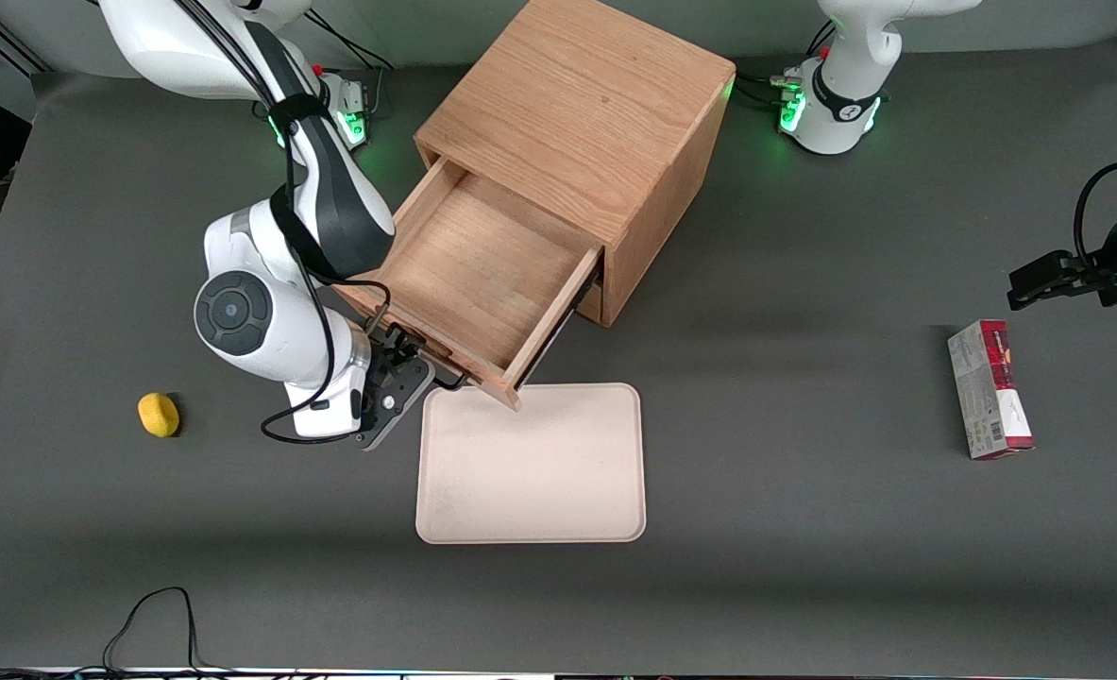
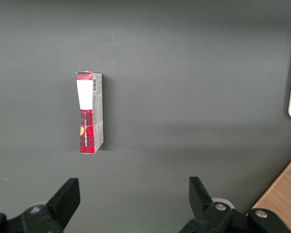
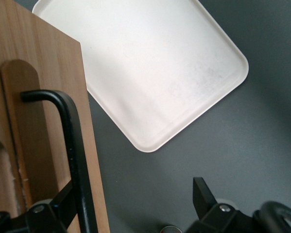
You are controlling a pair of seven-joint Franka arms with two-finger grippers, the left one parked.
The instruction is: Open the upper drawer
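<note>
The gripper (image 1: 414, 370) sits at the upper drawer (image 1: 482, 274) front, fingers spread around its black handle (image 3: 75, 145), whose length runs across the pull direction.

A dark grey matte tabletop (image 1: 803, 567) fills the scene, evenly lit with soft shadows. Above its farthest edge from the front camera runs a pale wall (image 1: 1040, 24). Near the tabletop's closest edge a black cable (image 1: 157, 614) loops.
</note>
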